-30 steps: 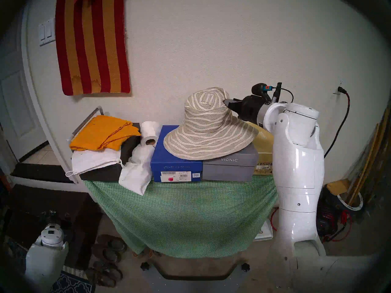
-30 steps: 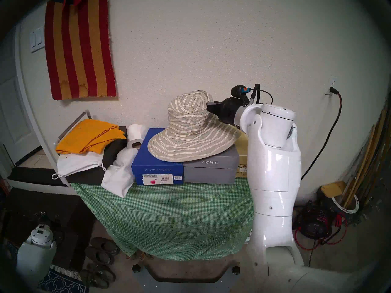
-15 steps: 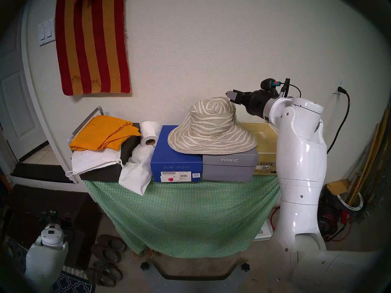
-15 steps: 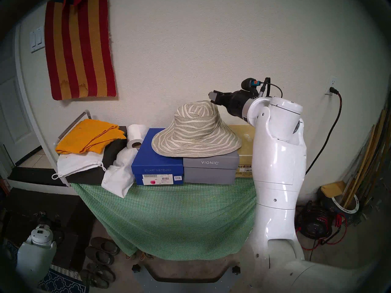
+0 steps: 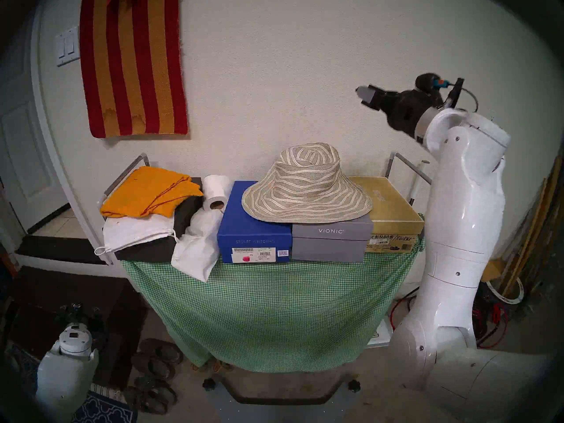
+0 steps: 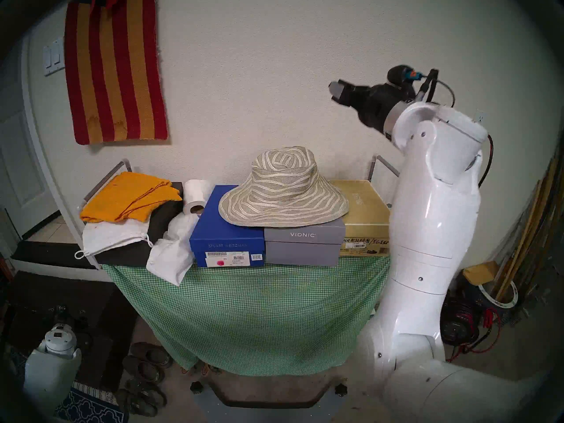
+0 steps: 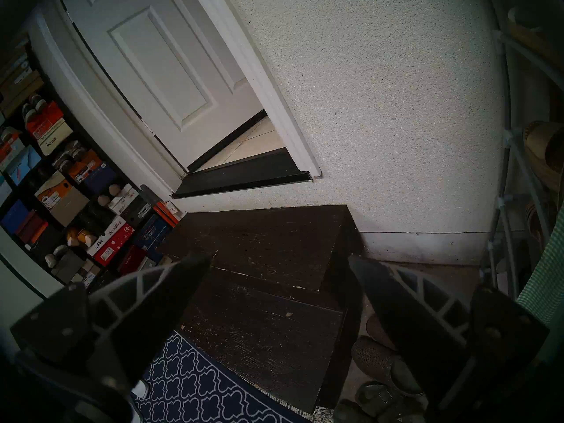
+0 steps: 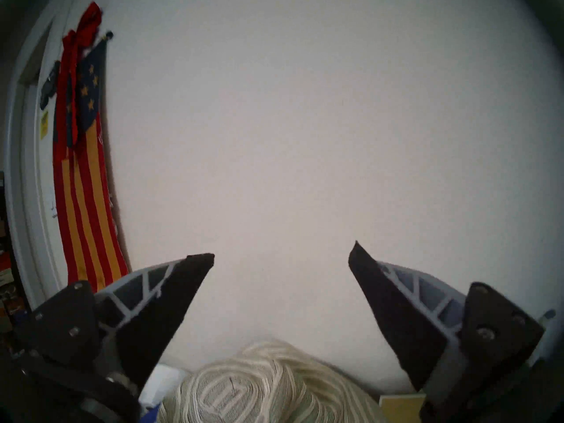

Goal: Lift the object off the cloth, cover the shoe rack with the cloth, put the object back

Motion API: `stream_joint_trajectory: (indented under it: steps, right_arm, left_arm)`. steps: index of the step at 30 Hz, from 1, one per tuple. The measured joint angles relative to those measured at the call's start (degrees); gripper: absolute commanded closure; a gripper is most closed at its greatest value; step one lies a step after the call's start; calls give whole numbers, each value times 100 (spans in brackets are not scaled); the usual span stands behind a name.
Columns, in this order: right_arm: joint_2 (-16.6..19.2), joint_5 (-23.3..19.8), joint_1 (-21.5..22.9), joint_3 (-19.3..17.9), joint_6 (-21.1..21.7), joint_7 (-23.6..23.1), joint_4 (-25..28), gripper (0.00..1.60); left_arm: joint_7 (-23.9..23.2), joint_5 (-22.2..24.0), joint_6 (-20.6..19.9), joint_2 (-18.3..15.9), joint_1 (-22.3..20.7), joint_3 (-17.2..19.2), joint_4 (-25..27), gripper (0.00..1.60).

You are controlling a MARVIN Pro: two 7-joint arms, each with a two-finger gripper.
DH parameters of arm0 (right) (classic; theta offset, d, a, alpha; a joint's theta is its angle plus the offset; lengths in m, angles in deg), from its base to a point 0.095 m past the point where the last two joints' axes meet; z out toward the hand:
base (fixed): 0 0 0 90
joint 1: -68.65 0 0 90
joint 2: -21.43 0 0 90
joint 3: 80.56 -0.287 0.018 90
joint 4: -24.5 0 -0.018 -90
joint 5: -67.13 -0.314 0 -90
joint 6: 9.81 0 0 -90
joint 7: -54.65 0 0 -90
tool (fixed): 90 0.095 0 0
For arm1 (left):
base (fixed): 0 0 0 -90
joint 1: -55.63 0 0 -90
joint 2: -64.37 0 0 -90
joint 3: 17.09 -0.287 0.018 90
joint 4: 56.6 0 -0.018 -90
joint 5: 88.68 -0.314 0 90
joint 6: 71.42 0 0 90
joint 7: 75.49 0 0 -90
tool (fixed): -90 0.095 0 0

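Observation:
The striped straw sun hat rests upright on the blue and grey shoe boxes on top of the shoe rack. The green-check cloth hangs down the rack's front, under the boxes. My right gripper is open and empty, up by the wall, above and right of the hat. In the right wrist view the open gripper faces the wall, with the hat's crown below. My left arm hangs low at the left. Its gripper is open and empty over a dark step; rack tubes and cloth are at the right.
On the rack top lie a folded orange cloth, a toilet roll, white bags, a blue box, a grey box and a yellow box. A striped rug hangs on the wall. Shoes lie on the floor.
My right gripper held the hat's crown tilted, then let go, opened and rose up and to the right. The hat settled upright on the boxes. The left arm has not moved.

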Motion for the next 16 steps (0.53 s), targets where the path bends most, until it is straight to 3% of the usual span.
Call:
stream_joint_trajectory:
  steps: [6, 16]
  right_arm:
    - [66, -228, 217, -301, -1, -101, 654, 0]
    - [105, -532, 32, -563, -1, -166, 1410, 0]
  left_arm:
    - [4, 0, 0, -1, 0, -2, 1, 0]
    - [6, 0, 1, -2, 1, -4, 1, 0]
